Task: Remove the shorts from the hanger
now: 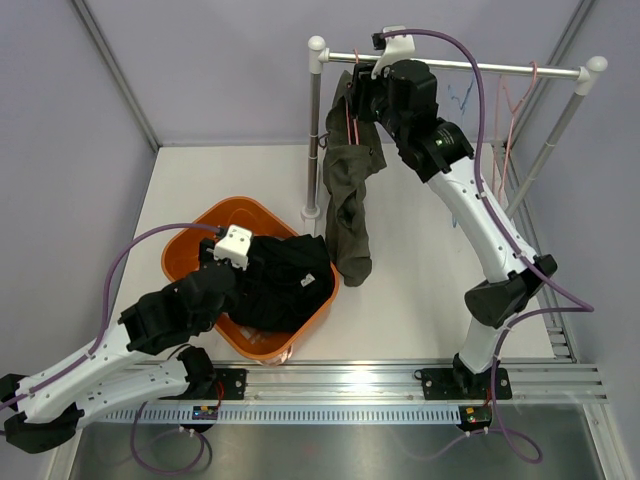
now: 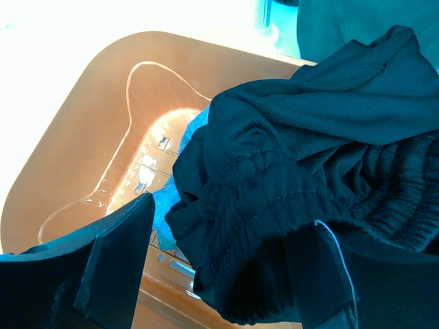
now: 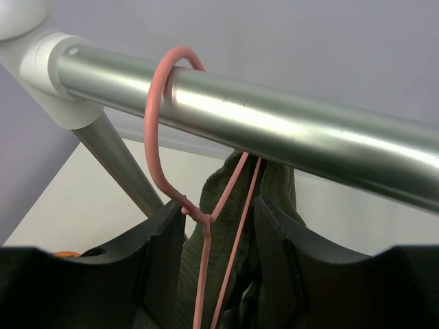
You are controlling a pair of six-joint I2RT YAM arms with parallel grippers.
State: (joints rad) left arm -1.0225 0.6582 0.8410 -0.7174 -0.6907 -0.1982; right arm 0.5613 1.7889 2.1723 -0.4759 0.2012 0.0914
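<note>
The right gripper [image 1: 358,100] is raised to the left end of the rail [image 1: 450,65] of the clothes rack, and its fingers [image 3: 164,253] are seen partly open on either side of the neck of the pink hanger [image 3: 154,123]. The olive shorts [image 3: 274,185] are bunched in the gap between them. One finger is met by the hanger's twisted wire, but it cannot be told whether the cloth is actually pinched. The shorts [image 1: 350,200] are still hung from the hanger on the rail and are draped down in a long fold to the table [image 1: 420,270], just beside the orange basket [image 1: 185,250]. The left gripper [image 1: 232,262] is held low over that basket with its fingers [image 2: 116,267] spread wide. A heap of black garments [image 2: 309,137] is lain between and beyond them without being clamped. Paler empty hangers [image 1: 510,110] are hung near the rail's right end.
</note>
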